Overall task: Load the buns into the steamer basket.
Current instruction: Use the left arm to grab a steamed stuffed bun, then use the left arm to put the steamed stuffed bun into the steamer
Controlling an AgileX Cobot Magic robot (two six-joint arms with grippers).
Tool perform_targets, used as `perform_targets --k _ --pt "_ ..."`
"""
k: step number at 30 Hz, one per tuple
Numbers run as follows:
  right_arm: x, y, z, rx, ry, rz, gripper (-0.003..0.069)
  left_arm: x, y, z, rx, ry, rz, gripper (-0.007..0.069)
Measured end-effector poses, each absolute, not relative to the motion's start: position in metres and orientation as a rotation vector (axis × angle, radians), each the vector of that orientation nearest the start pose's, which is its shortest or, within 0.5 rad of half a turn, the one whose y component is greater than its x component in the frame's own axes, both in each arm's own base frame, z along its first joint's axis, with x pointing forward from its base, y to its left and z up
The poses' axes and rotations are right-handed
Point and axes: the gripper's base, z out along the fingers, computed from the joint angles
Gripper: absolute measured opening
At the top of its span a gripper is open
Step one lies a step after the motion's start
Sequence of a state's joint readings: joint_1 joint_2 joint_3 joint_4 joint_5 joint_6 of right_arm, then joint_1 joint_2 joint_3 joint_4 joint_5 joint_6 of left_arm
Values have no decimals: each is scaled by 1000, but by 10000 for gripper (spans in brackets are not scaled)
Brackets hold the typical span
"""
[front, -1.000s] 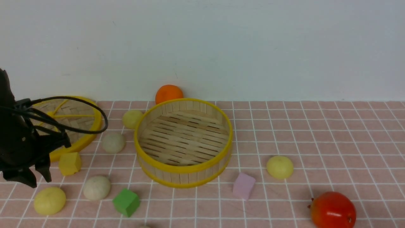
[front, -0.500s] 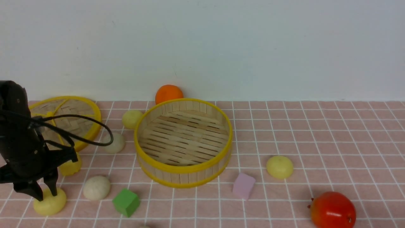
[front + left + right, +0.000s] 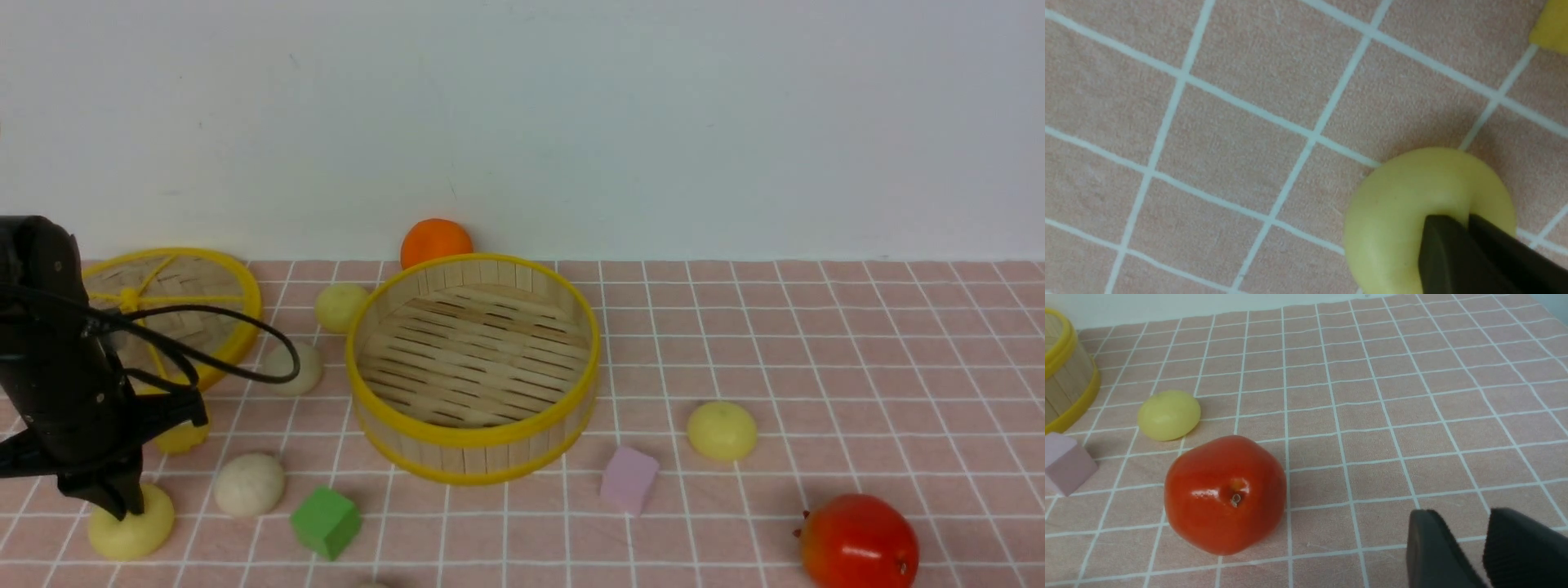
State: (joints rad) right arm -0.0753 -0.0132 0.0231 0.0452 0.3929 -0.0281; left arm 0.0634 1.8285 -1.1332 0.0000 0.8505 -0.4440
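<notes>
At far left, the left gripper (image 3: 114, 500) is down on a pale yellow dome-shaped bun (image 3: 135, 532) at the near edge of the pink gridded tablecloth (image 3: 816, 343). The wrist view shows its fingers (image 3: 1437, 253) drawn narrow with the tips sunk into the soft top, so it seems to pinch the bun rather than span it. A hold that shallow could let the bun slip free on the lift. The black cable loop (image 3: 269, 376) hangs across an off-white bun (image 3: 304, 363) and might drag it. A low carry could knock the round bamboo-slat steamer basket with yellow rims (image 3: 473, 441), which stands mid-table, well apart to the right, with nothing in it.

Counted left to right:
- One flat woven lid with a yellow rim (image 3: 204, 278).
- Three cubes: a yellow cube (image 3: 184, 438), a green cube (image 3: 326, 521) and a lilac cube (image 3: 629, 480).
- Three pale yellow buns: the held one, a second yellow bun (image 3: 341, 306) at the basket's far left, and a third yellow bun (image 3: 722, 430) to its right.
- Two off-white buns plainly, the nearer off-white bun (image 3: 249, 483) lying by the green cube. A pale sliver (image 3: 371, 583) at the bottom edge may be a third.
- One orange fruit (image 3: 436, 242).
- One shiny red fruit (image 3: 859, 541).

The right gripper (image 3: 1468, 516) hangs over bare cloth apart from that fruit, fingers part open, holding nothing
</notes>
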Motion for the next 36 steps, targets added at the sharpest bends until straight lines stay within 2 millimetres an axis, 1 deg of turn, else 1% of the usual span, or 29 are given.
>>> perform_targets --k 3,5,9,10,11,13,15,16,17,18,19,21,22,23,24,25,26,28,29,30,31,34,36 --pt "52 -2 171 72 1885 -26 239 335 21 178 -751 2929 -40 13" --pt "52 -2 171 72 1885 -26 239 329 20 199 -739 2887 -55 13" --pt "52 -2 171 72 1885 -26 239 321 19 227 -721 2812 -84 13" --pt "52 -2 171 72 1885 -26 239 319 19 230 -720 2802 -90 13" --pt "52 -2 171 72 1885 -26 239 315 18 242 -718 2766 -116 13" --pt "52 -2 171 72 1885 -26 239 311 14 257 -712 2730 -184 13" --pt "52 -2 171 72 1885 -26 239 312 5 271 -666 2704 -260 13" --pt "52 -2 171 72 1885 -26 239 315 -5 279 -627 2688 -316 13" --pt "52 -2 171 72 1885 -26 239 318 -13 284 -593 2682 -355 13" --pt "52 -2 171 72 1885 -26 239 323 -28 293 -534 2660 -413 13" --pt "52 -2 171 72 1885 -26 239 324 -33 294 -519 2662 -430 13" --pt "52 -2 171 72 1885 -26 239 338 -68 309 -394 2627 -524 13" --pt "52 -2 171 72 1885 -26 239 340 -74 308 -380 2632 -532 13" --pt "52 -2 171 72 1885 -26 239 345 -81 310 -354 2623 -547 13" --pt "52 -2 171 72 1885 -26 239 354 -98 309 -305 2624 -566 13" --pt "52 -2 171 72 1885 -26 239 358 -104 307 -287 2627 -571 13" --pt "52 -2 171 72 1885 -26 239 368 -117 299 -256 2642 -574 13" --pt "52 -2 171 72 1885 -26 239 381 -131 282 -240 2672 -558 13" --pt "52 -2 171 72 1885 -26 239 390 -138 268 -239 2696 -542 13" --pt "52 -2 171 72 1885 -26 239 391 -139 265 -245 2700 -539 13" --pt "52 -2 171 72 1885 -26 239 398 -143 251 -264 2718 -527 14" --pt "52 -2 171 72 1885 -26 239 409 -147 229 -321 2743 -513 36" --pt "52 -2 171 72 1885 -26 239 410 -147 224 -339 2753 -509 50"
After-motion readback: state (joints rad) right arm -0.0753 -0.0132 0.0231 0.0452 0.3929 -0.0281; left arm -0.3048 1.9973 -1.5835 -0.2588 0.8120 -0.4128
